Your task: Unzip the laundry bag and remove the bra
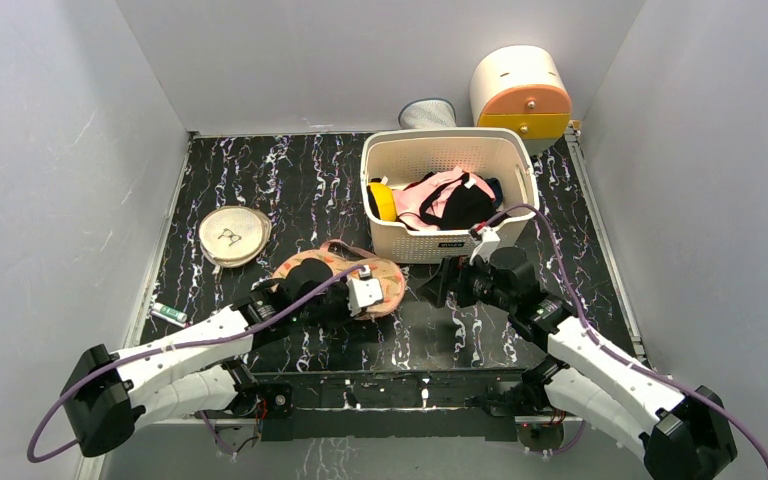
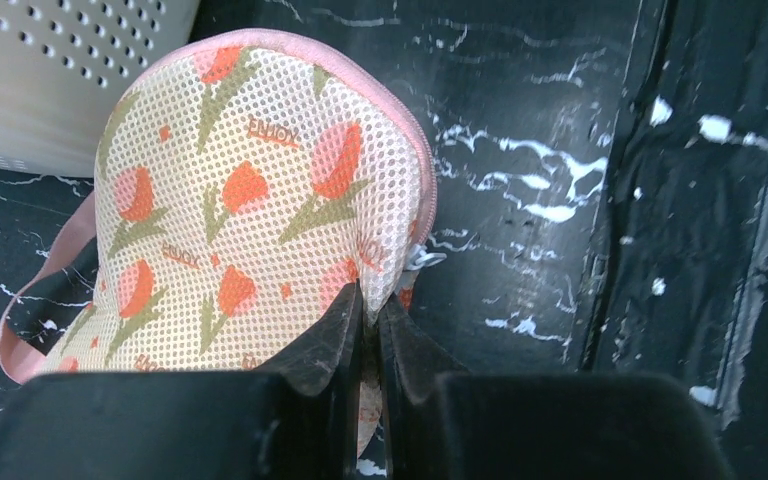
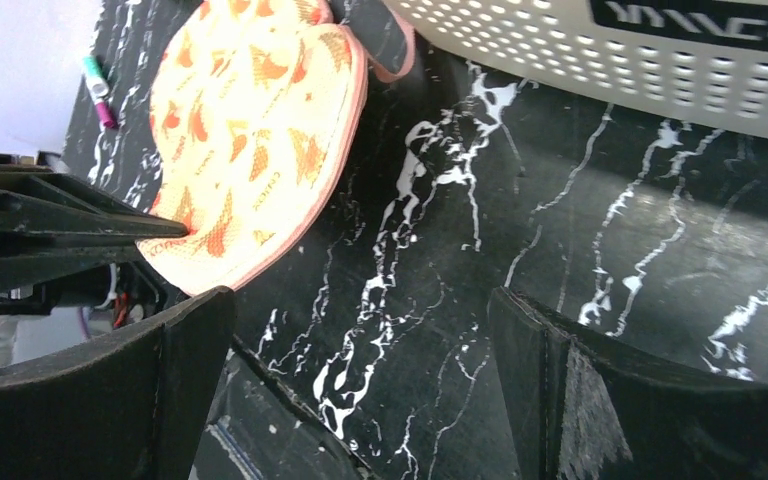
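Note:
The laundry bag (image 1: 392, 277) lies flat on the black marbled table in front of the basket, partly under my left wrist. In the left wrist view its mesh lobe with orange tulips (image 2: 250, 190) fills the centre. My left gripper (image 2: 370, 300) is shut on a pinch of the bag's mesh near its pink edge, just beside the metal zipper pull (image 2: 422, 260). My right gripper (image 3: 360, 340) is open and empty, low over the table to the right of the bag (image 3: 250, 120), apart from it. The bra is hidden.
A white perforated basket (image 1: 400, 240) behind the bag holds black and pink garments (image 1: 450, 200) and a small yellow round object (image 1: 384, 200). A cream disc (image 1: 233, 235) lies at the left, a marker (image 1: 168, 313) near the left edge, and a cream-orange box (image 1: 520, 90) at the back.

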### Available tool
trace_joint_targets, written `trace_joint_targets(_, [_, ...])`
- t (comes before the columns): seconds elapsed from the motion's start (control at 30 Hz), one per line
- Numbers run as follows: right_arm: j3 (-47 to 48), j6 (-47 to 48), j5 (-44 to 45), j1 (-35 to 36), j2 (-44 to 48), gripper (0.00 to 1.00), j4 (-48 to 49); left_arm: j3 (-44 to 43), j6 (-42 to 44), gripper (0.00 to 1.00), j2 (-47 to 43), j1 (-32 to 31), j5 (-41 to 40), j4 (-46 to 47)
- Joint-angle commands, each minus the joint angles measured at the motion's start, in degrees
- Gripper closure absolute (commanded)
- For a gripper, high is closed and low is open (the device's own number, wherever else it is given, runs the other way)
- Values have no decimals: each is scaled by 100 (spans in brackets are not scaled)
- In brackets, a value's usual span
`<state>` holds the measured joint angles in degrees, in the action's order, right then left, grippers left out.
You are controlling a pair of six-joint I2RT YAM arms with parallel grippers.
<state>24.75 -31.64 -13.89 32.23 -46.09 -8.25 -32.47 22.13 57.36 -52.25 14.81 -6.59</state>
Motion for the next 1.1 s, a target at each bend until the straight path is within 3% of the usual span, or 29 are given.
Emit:
trace_joint_targets(0.0, [97,-76,-670,18,-258,2,851,39,-779,100,-325,-22,112,440])
trace_joint_targets(0.17, [63,-70,-518,418,-610,2,1214,-86,-1205,100,-79,-22,-237,471])
trace_joint_targets(0.37, [306,102,812,1709,-1077,3,1389,-128,-1242,100,-45,-28,-141,523])
trace_joint_targets(0.67, [-218,734,2074,3073,-1595,41,3264,-149,-1396,100,-198,-25,-279,525])
trace_joint_targets(0.83, [-428,1066,2392,3252,-1610,55,3938,-193,-1361,100,-161,-23,-303,469])
trace_joint_targets(1.07, [-664,611,2291,3288,-1582,77,4143,-272,-1252,100,30,-22,-335,339])
